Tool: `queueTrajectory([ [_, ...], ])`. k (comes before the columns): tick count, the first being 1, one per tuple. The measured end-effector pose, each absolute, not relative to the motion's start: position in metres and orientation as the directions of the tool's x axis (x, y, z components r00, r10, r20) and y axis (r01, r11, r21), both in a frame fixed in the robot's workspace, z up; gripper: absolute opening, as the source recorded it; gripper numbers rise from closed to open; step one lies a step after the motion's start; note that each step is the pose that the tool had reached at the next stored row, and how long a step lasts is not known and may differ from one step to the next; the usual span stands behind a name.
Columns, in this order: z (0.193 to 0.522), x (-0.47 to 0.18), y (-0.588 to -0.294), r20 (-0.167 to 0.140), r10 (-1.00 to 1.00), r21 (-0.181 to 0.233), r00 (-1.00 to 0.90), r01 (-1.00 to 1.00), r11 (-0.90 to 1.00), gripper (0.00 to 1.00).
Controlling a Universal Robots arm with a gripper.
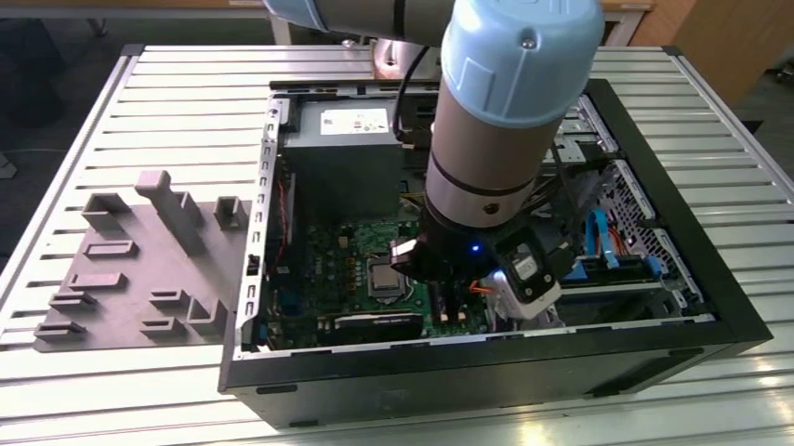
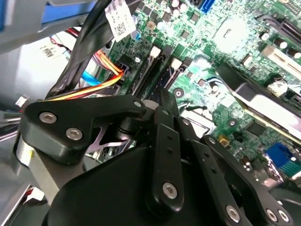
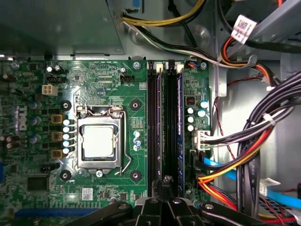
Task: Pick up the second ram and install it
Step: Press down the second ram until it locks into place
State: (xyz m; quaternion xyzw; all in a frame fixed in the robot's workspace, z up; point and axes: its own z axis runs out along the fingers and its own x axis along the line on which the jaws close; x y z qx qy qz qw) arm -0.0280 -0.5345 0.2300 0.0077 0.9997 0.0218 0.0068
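In the first wrist view my gripper hangs low over the near end of the long black memory slots on the green motherboard. Its fingers are drawn together, and I see nothing between them. A dark-blue ram stands seated along the slot nearer the cable bundle. I cannot tell whether the neighbouring slot also holds a stick. In the second wrist view the gripper points at the same slots. The exterior view has the arm's wrist reaching down inside the open computer case.
The processor socket lies beside the slots. Black, orange and blue cables crowd the other side. The grey power-supply box fills the case's far end. A grey moulded holder tray lies on the slatted table at the exterior view's left.
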Motion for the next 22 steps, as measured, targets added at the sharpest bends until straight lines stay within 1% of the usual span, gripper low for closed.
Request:
queueTrajectory([
  [8,0.245,-0.028,-0.535,-0.013,0.016,0.044,-1.000,0.015,0.999,0.11],
  [15,0.246,-0.028,-0.534,-0.013,0.015,0.043,-1.000,0.015,0.999,0.11],
  [22,0.246,-0.028,-0.525,-0.013,0.016,0.044,-1.000,0.015,0.999,0.11],
])
